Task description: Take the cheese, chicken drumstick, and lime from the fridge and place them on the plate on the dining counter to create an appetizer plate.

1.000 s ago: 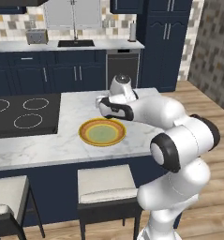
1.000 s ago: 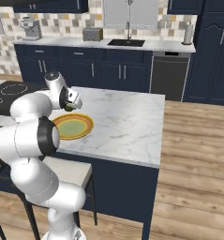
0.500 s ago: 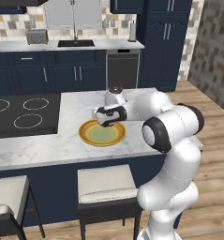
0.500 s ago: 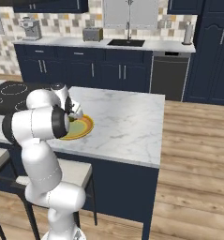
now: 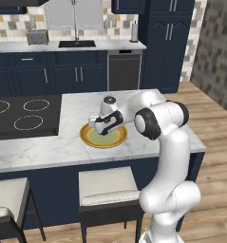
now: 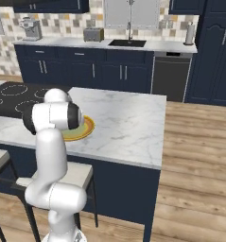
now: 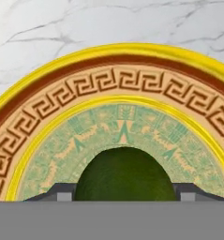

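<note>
The lime [image 7: 125, 176], a dark green ball, sits between my two finger tips in the hand view. My gripper [image 7: 125, 193] is shut on it, just above the greenish centre of the plate [image 7: 113, 79]. In the left base view the gripper [image 5: 97, 124] hangs low over the yellow-rimmed plate [image 5: 88, 138] on the dining counter [image 5: 72, 149]. In the right base view my own arm hides the hand, and part of the plate [image 6: 87, 128] shows beside it. The cheese, the chicken drumstick and the fridge are out of view.
A black cooktop [image 5: 24, 116] lies in the counter left of the plate. Two stools [image 5: 108, 187] stand under the counter's front edge. The sink counter [image 5: 77, 45] with a toaster [image 5: 37, 37] runs along the back wall. Bare marble [image 6: 128, 123] stretches right of the plate.
The arm has swung down and to the left, bringing the hand with the lime from above the plate's far side to low over its centre. The grip has not changed.
</note>
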### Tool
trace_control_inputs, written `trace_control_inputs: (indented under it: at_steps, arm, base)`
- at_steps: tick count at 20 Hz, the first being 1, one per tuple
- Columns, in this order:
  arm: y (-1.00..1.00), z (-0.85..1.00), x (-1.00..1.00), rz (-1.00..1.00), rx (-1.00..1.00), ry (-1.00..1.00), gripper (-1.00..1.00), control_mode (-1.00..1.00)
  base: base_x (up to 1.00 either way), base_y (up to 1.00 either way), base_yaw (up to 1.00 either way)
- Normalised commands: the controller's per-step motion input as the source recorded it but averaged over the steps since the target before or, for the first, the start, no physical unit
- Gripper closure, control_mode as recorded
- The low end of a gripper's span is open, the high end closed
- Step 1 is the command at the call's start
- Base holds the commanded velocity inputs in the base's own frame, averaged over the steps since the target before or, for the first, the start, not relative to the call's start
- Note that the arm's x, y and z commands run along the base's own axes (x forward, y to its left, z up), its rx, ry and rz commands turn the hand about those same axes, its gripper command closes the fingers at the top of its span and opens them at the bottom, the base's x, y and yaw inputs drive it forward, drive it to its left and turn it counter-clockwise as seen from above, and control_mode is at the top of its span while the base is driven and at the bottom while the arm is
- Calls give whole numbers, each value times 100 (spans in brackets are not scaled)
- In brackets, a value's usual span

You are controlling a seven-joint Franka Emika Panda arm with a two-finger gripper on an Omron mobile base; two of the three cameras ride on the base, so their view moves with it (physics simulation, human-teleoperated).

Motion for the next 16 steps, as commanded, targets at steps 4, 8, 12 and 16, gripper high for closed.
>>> trace_control_inputs:
  at_steps: [4,8,12,16]
  arm:
    - [1,-8,4,-5,0,0,-100,-100]
    - [-6,1,0,-9,0,-3,-100,-100]
    - [-9,3,0,-10,0,-9,-100,-100]
    - [-24,33,-36,-8,0,-10,-100,-100]
  base:
    - [0,0,0]
    - [0,0,0]
    - [0,0,0]
    - [0,0,0]
